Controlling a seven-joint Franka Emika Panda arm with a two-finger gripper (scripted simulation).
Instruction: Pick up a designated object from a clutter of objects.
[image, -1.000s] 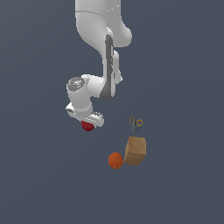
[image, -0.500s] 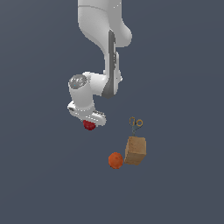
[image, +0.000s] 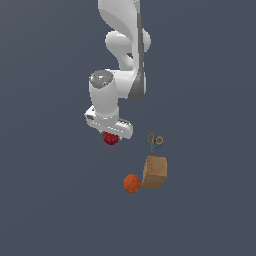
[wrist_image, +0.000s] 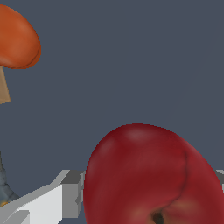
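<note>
Plain dark blue-grey tabletop (image: 50, 200) fills the background in both views, with no markings or edges visible.

Exterior view, from its left to its right: the white arm (image: 122, 50) descends from the top of the frame and ends in the gripper (image: 111, 136). The dark-red apple (image: 110, 138) sits directly beneath the gripper body, touching it, with only its lower part showing. Whether the apple rests on the tabletop or hangs clear of it cannot be told. Further to the exterior view's right and lower in the frame lies the orange fruit (image: 132, 183), just beside the tan box (image: 154, 172), which stands tilted. Small scissors (image: 155, 141) with yellowish handles lie just beyond the box.

Wrist view: the apple (wrist_image: 148, 179) fills the foreground, its stem dimple visible. One grey-white finger (wrist_image: 52, 199) presses against its flank; the opposite finger shows only as a sliver behind the apple. The fingers are clamped on the apple. The orange fruit (wrist_image: 17, 37) and a box corner (wrist_image: 3, 89) appear beyond.
</note>
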